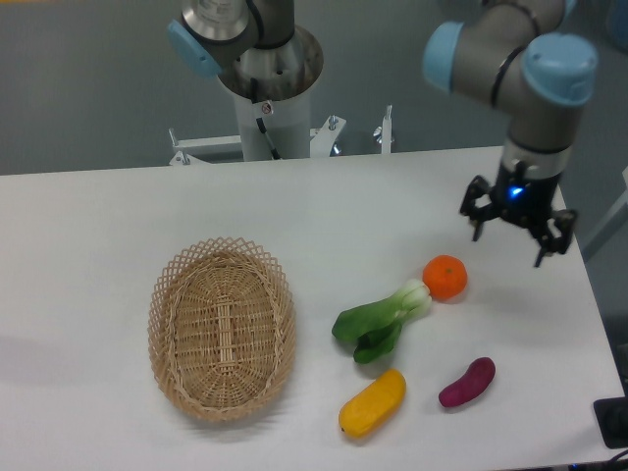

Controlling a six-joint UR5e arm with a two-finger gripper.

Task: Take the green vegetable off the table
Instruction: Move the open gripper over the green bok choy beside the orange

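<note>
The green vegetable [381, 321], a small bok choy with dark green leaves and a pale stalk end, lies on the white table [98, 216] right of centre. Its stalk end points up-right and touches or nearly touches an orange fruit [444, 277]. My gripper [508, 245] hangs open above the table's right side, up and to the right of the bok choy, past the orange. Nothing is between its fingers.
An oval wicker basket [223, 327] sits left of the bok choy. A yellow oblong vegetable [372, 402] and a purple one [467, 382] lie near the front edge. The robot's base column [267, 98] stands behind the table. The table's right edge is close to the gripper.
</note>
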